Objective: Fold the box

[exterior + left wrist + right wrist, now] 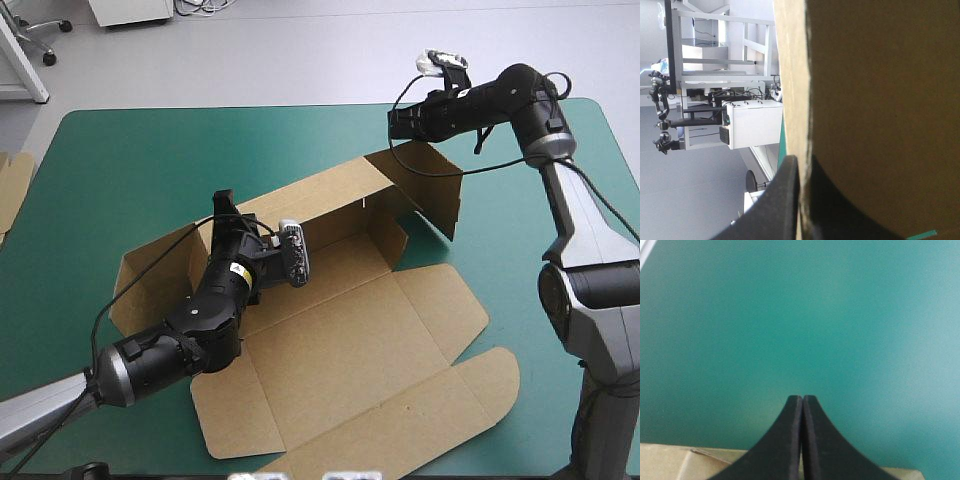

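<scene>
On the box [350, 340] rim (teal-green cover [150, 170] beyond), left pincer [799, 161] clamps.

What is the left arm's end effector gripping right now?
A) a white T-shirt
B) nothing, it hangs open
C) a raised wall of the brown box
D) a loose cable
C: in the left wrist view the left end effector is pinched shut on a sheet of the brown box.

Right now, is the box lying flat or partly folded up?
Partly folded: the box has its far wall and right-end flap standing, its near panels lying flat; the left gripper pinches the raised wall.
</scene>
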Motion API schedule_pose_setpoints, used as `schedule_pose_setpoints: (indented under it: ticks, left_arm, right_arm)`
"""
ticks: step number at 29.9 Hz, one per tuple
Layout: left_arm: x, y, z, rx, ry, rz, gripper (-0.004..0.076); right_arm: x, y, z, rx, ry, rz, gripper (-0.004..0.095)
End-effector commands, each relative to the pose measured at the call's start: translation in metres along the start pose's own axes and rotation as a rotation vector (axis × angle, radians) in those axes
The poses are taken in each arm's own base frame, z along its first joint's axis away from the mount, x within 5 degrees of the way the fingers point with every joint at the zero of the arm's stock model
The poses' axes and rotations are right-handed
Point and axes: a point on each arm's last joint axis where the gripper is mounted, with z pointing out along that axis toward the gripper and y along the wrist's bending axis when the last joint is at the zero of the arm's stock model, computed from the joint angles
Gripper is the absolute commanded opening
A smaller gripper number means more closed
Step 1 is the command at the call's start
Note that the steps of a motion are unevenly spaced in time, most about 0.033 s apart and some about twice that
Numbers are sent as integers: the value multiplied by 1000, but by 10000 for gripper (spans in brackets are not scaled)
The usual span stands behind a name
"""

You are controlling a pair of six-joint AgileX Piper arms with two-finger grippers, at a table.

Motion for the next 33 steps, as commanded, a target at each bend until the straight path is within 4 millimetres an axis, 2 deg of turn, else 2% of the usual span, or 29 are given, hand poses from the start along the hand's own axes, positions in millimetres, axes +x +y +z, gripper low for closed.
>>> schedule_pose_setpoints:
  ticks: [1,10,14,24,26,31,33]
  left_arm:
    - [-4,11,-9,-29,-48,-27,-14]
    - [-4,11,-9,-29,-49,-56,-14]
    - [-3,11,-9,-29,-46,-56,-14]
    - [-3,11,-9,-29,-46,-56,-14]
    - [-3,11,-9,-29,-46,-56,-14]
    - [-3,11,-9,-29,-46,-62,-14]
    - [-3,11,-9,-29,-46,-62,-14]
  right_arm:
    - [-8,19,-30,5,-32,-39,-18]
    - [-5,9,-65,23,-6,-6,-18]
    - [-7,17,-76,16,-30,-15,-19]
    - [3,12,-64,-28,14,23,-19]
    - [1,16,-65,-62,-2,10,-18]
    - [-15,39,-90,-98,-106,-59,-18]
    - [-20,41,-95,-83,-147,-76,-18]
